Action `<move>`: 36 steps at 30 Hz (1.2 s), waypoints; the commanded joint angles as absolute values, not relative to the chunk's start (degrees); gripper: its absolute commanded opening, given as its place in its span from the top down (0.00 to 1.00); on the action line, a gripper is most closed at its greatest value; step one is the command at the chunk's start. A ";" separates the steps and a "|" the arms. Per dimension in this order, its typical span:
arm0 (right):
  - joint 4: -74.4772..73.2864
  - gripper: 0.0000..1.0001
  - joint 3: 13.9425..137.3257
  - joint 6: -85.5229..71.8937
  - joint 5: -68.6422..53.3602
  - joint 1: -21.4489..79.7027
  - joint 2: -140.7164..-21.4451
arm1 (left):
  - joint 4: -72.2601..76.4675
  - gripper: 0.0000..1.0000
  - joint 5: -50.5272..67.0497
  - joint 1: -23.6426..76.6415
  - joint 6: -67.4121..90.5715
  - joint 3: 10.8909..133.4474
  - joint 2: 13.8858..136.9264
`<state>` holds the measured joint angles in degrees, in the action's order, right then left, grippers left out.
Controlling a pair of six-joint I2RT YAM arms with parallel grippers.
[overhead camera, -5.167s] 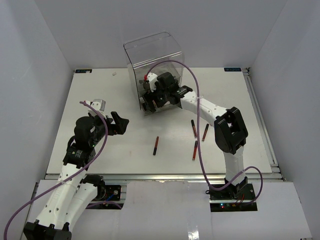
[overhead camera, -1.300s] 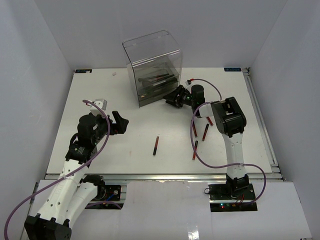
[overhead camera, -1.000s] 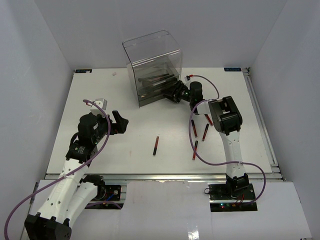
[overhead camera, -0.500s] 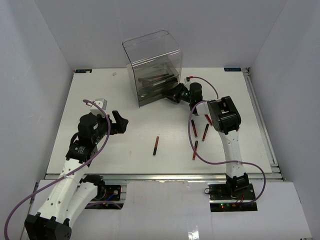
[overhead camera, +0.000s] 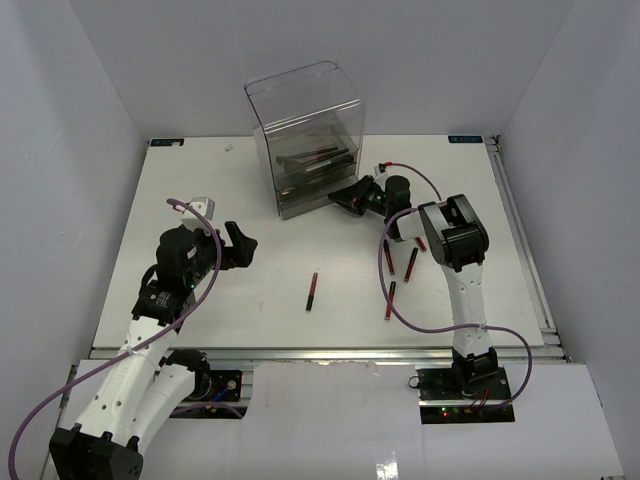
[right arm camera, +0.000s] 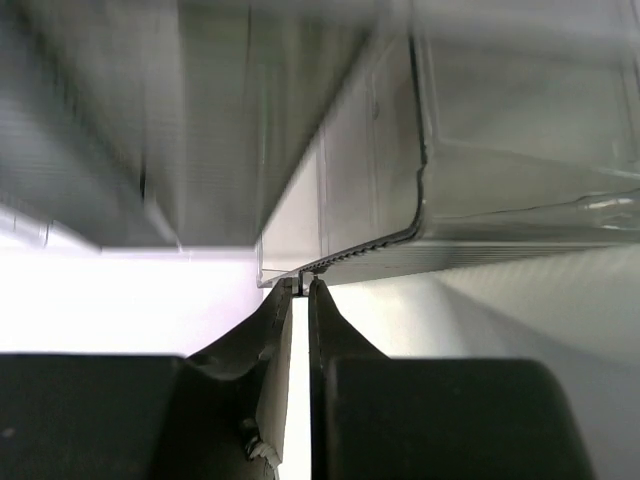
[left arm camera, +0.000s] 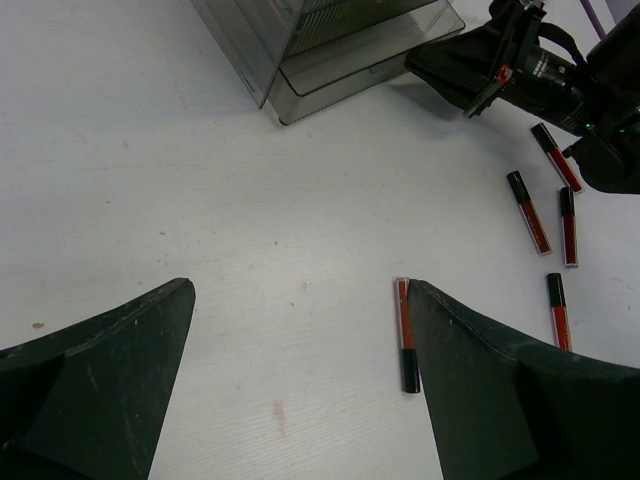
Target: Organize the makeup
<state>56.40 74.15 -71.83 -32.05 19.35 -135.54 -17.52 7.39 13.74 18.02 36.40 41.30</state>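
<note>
Several slim red-and-black makeup tubes lie on the white table: one alone (overhead camera: 312,291) (left arm camera: 405,335) and several to its right (overhead camera: 389,300) (overhead camera: 411,264) (left arm camera: 527,210). More tubes and a black brush (overhead camera: 315,160) rest inside the clear acrylic drawer box (overhead camera: 305,135). My right gripper (overhead camera: 337,200) (right arm camera: 303,285) is shut on the thin front lip of the box's bottom drawer (right arm camera: 360,262) (left arm camera: 370,50), which stands a little out. My left gripper (overhead camera: 235,245) (left arm camera: 300,290) hovers open over bare table left of the lone tube, holding nothing.
The box stands at the back middle of the table. My right arm (overhead camera: 455,240) bends over the right-hand tubes, and its purple cable (overhead camera: 385,280) loops across them. White walls enclose the table on three sides.
My right gripper has closed on the bottom drawer's lip and drawn back slightly from the box, bringing the drawer out a little. The left arm has not moved.
</note>
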 commanded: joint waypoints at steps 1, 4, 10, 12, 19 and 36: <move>60.07 0.92 65.09 -67.63 -33.33 16.90 -128.89 | -16.47 0.02 10.04 13.71 17.51 36.58 41.40; 61.00 0.92 58.44 -66.25 -34.42 15.84 -125.11 | -16.10 0.02 11.29 13.72 17.40 36.49 41.31; 60.95 0.58 54.96 -64.45 -36.09 14.68 -122.74 | -14.22 0.04 17.53 13.80 16.89 35.92 41.43; 60.94 0.39 55.28 -63.96 -37.07 14.65 -122.64 | -13.55 0.06 20.76 13.71 16.79 35.69 42.00; 57.55 0.22 51.95 -58.77 -42.96 13.60 -115.15 | -11.05 0.10 29.69 14.14 18.28 35.68 47.15; -18.47 0.17 63.27 22.38 -19.04 15.29 -81.22 | -14.46 0.02 2.26 41.43 28.45 42.17 69.48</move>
<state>-3.42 66.84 1.48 -38.02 14.74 -89.89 -14.77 13.81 36.85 23.56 38.48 63.76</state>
